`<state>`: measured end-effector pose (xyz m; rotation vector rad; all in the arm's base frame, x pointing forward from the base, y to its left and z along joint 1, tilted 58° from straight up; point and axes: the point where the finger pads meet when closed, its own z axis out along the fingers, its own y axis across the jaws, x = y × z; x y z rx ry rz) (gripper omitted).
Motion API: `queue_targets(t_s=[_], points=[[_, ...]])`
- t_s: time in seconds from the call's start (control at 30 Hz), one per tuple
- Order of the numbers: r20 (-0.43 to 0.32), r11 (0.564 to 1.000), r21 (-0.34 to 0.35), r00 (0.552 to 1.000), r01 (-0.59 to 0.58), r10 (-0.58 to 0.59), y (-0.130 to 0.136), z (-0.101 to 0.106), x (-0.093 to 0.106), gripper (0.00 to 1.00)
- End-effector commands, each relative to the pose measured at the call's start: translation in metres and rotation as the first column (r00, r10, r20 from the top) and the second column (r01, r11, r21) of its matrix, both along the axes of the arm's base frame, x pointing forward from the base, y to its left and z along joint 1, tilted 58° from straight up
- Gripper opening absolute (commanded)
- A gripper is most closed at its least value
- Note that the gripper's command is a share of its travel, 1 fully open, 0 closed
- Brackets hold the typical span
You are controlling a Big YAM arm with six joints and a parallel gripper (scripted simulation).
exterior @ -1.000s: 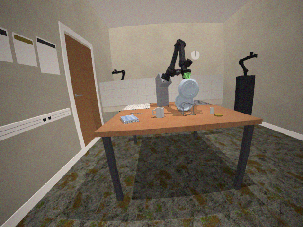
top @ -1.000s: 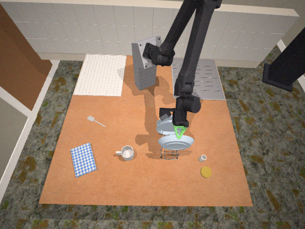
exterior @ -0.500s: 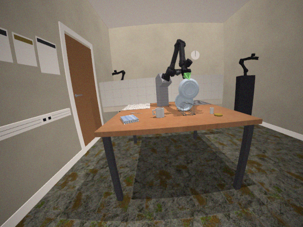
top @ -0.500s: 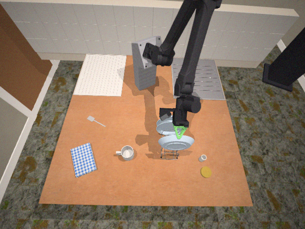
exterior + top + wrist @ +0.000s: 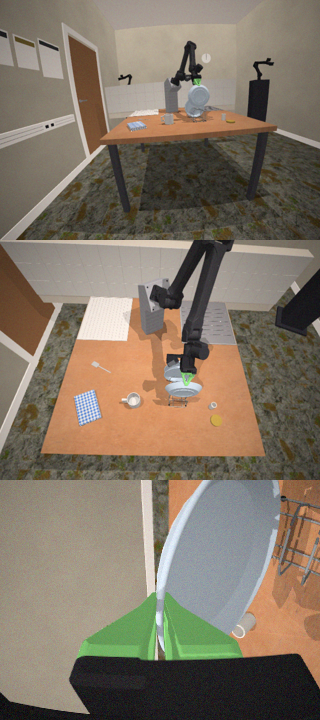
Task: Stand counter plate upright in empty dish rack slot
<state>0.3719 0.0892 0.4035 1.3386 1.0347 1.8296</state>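
Above the dish rack [image 5: 177, 403], the arm reaches down from its grey pedestal [image 5: 151, 314] — forearm near vertical, wrist pointing downward. The gripper [image 5: 187, 381] is clamped on the rim of the plate [image 5: 183, 389], which hangs upright over the rack — clear of the counter [image 5: 144, 431]. A second plate [image 5: 172, 373] stands in a rear slot.
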Motion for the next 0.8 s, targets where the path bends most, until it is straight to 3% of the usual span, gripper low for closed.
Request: queue_targets(t_s=[0.0,0.17,0.27,0.77], points=[[0.032,1.000,0.003,0.999,-0.002,0.002,0.004,0.003,0.002,0.00],[0.029,1.000,0.000,1.000,0.006,-0.006,0.004,-0.002,0.006,0.00],[0.057,1.000,0.011,0.998,0.000,-0.001,0.006,0.011,0.002,0.00],[0.040,1.000,0.006,0.999,0.009,-0.010,0.004,0.002,0.006,0.00]])
